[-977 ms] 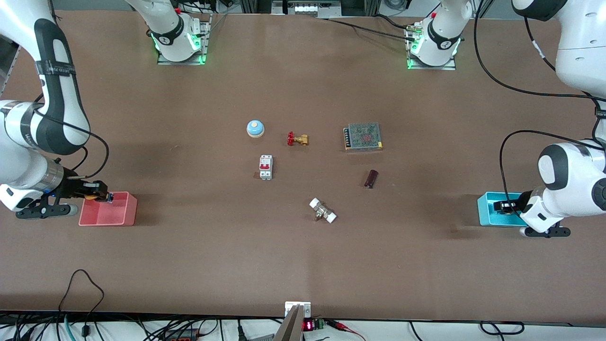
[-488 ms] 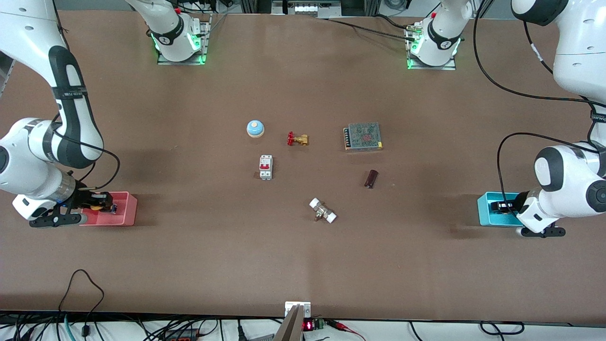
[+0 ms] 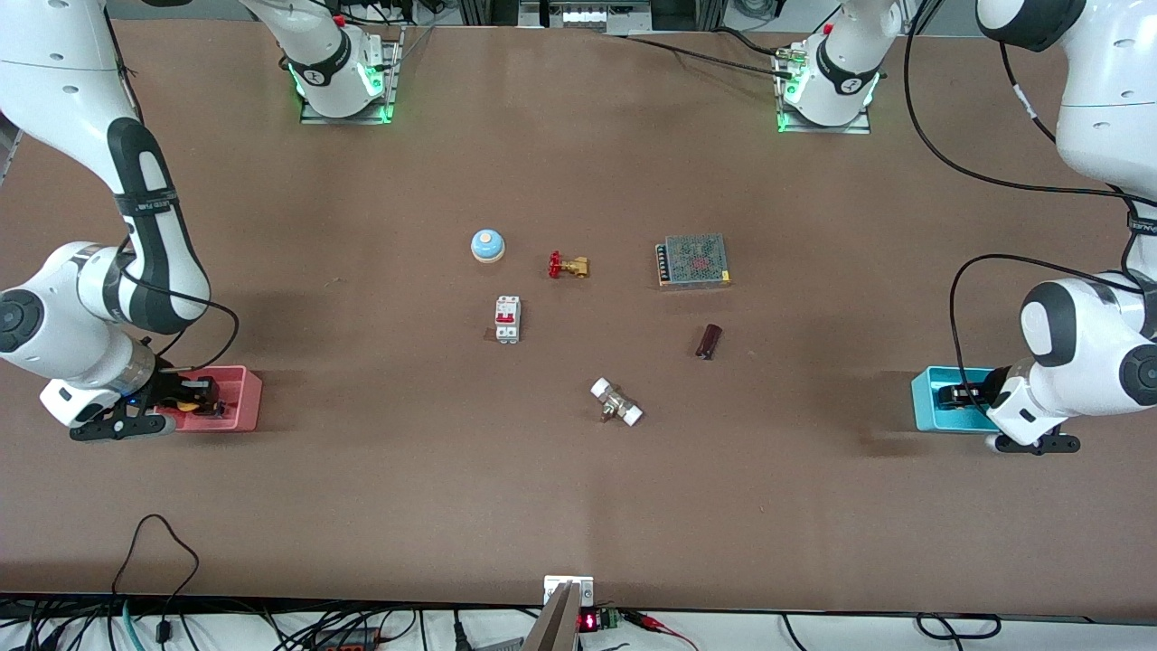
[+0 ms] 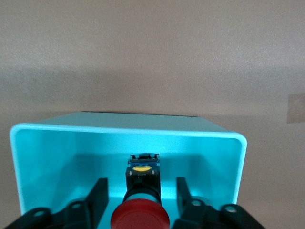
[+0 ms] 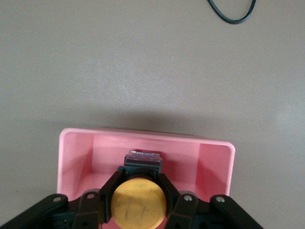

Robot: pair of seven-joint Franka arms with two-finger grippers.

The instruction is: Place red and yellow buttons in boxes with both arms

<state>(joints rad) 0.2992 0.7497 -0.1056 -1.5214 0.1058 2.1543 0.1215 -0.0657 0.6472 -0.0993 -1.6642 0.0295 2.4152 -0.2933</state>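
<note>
My left gripper is down inside the cyan box at the left arm's end of the table. In the left wrist view the gripper is open, with the red button lying between its fingers in the cyan box, a gap on each side. My right gripper is in the pink box at the right arm's end. In the right wrist view the gripper is shut on the black body of the yellow button, low inside the pink box.
In the middle of the table lie a pale blue bell, a brass valve with a red handle, a white circuit breaker, a mesh-topped power supply, a dark cylinder and a white-ended fitting.
My right gripper has come down into the pink box with the yellow button. The left gripper has stayed in the cyan box, shifting only slightly.
</note>
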